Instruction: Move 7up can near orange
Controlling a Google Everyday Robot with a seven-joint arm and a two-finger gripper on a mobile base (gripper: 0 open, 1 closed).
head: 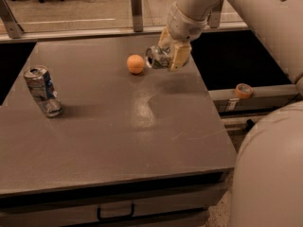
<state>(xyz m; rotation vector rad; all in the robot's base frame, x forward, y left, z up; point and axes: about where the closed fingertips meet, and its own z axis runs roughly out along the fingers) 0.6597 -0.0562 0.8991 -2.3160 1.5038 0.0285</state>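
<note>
Two cans, one orange, one roll of tape and one gripper are in view.

At the left of the frame the first can [41, 91] stands a little tilted on the table [142, 141]. It is silver metal with blue markings and its body is crumpled and uneven. The tabletop is a flat, matte, dark grey slab with faint scuffs, and a drawer with a thin loop handle [116, 214] sits below its front edge.

Just left of centre in the upper part of the frame lies the orange [135, 64], small, round and smooth-skinned, resting on the table.

Just to its right is the 7up can [154, 58], shiny dented aluminium, turned on its side with one round end facing the fruit; a narrow gap parts them. The gripper [166, 56] clasps this can between its tan fingers [180, 56], hanging from a smooth cream arm [246, 13] that comes in from the upper right.

At the right edge, the tape roll [244, 90], a small orange ring, lies on a pale ledge beside the table.
</note>
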